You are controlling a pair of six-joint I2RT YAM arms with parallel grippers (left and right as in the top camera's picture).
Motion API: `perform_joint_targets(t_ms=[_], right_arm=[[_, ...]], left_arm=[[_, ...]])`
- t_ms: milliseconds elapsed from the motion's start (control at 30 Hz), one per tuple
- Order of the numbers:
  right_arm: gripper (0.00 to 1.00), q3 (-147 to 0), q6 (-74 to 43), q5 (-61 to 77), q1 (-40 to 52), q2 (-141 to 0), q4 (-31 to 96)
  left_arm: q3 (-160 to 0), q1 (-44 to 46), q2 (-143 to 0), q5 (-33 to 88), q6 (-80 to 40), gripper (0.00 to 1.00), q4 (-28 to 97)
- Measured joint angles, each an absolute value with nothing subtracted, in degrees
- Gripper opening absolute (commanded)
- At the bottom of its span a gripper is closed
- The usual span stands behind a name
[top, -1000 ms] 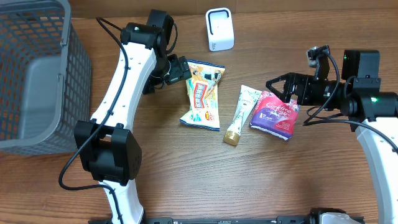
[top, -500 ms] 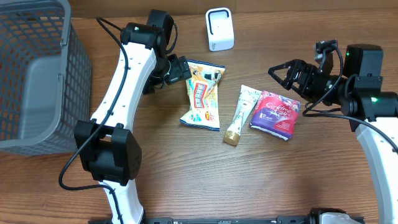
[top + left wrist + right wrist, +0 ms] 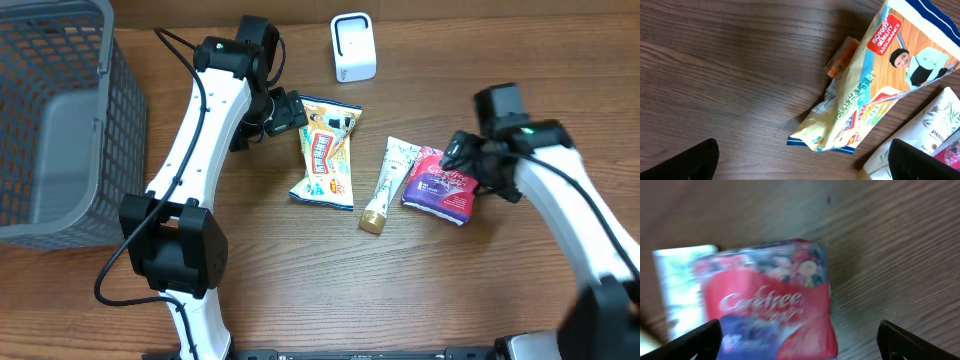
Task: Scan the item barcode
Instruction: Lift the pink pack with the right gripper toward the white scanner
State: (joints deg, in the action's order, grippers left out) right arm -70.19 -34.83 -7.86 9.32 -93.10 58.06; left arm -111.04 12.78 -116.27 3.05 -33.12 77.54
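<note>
Right claw [image 3: 460, 152] spread wide, empty, hovering at far-right corner of Carefree pack [image 3: 442, 185]. Pack flat on desk [image 3: 300, 290], right of centre, just beside tube [image 3: 388, 183]. Left claw [image 3: 292, 112] wide too, empty, at far-left corner of snack bag [image 3: 325, 152]. Scanner [image 3: 353, 47] upright at far edge. Basket [image 3: 125, 90] far left.

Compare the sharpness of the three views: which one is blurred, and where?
Overhead: the tabletop is sharp, but the right arm looks motion-smeared. Left wrist: the snack bag is crisp and its print is readable. Right wrist: the red pack and the tabletop around it are soft and streaked throughout.
</note>
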Motion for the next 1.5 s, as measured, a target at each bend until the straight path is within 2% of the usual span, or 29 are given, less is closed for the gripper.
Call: perform_joint_targets(t_ms=[100,333,500,567,633,700,767,833,867,900,1100,1267,1367,1500], right_arm=[[1.0,-70.2,-35.4,-8.3,9.3,-97.9,57.3],[1.0,-69.3,-35.8,-5.5,9.3,-98.3,58.3],[1.0,-66.2,-35.8,-4.9,9.3,-98.3,53.8],[0.97,-64.2,-35.8,-4.7,9.3,-98.3,50.6],[0.88,-62.2,-35.8,-4.1,9.3,-98.3,47.7],[0.67,-60.2,-35.9,-2.6,9.3,-98.2,44.0],[0.57,-59.1,-35.8,-1.3,9.4,-98.0,41.8],[0.3,-58.7,-35.9,-0.8,9.4,-97.6,41.4],[0.12,-58.7,-35.5,-0.5,9.4,-97.4,41.4],[0.06,-58.7,-35.7,-0.4,9.4,-97.1,41.3],[0.04,-62.0,-35.1,-0.1,9.4,-96.8,47.4],[0.04,-70.5,-33.9,-0.5,9.4,-98.6,53.1],[0.04,-79.1,-33.4,-0.2,9.4,-98.8,51.1],[0.04,-83.8,-33.7,3.0,9.4,-98.8,39.0]], left_arm=[[-111.0,12.8,-116.3,3.0,-33.1,1.0,77.5],[-111.0,12.8,-116.3,3.0,-33.1,1.0,77.6],[-111.0,12.8,-116.3,3.1,-33.1,1.0,77.6],[-111.0,12.8,-116.3,3.0,-33.1,1.0,77.5],[-111.0,12.8,-116.3,3.0,-33.1,1.0,77.6],[-111.0,12.8,-116.3,3.1,-33.1,1.0,77.6],[-111.0,12.8,-116.3,3.1,-33.1,1.0,77.6],[-111.0,12.8,-116.3,3.1,-33.1,1.0,77.6],[-111.0,12.8,-116.3,3.1,-33.1,1.0,77.6],[-111.0,12.8,-116.3,3.0,-33.1,1.0,77.5],[-111.0,12.8,-116.3,3.1,-33.1,1.0,77.6],[-111.0,12.8,-116.3,3.0,-33.1,1.0,77.3],[-111.0,12.8,-116.3,3.1,-33.1,1.0,76.4],[-111.0,12.8,-116.3,3.1,-33.1,1.0,76.6]])
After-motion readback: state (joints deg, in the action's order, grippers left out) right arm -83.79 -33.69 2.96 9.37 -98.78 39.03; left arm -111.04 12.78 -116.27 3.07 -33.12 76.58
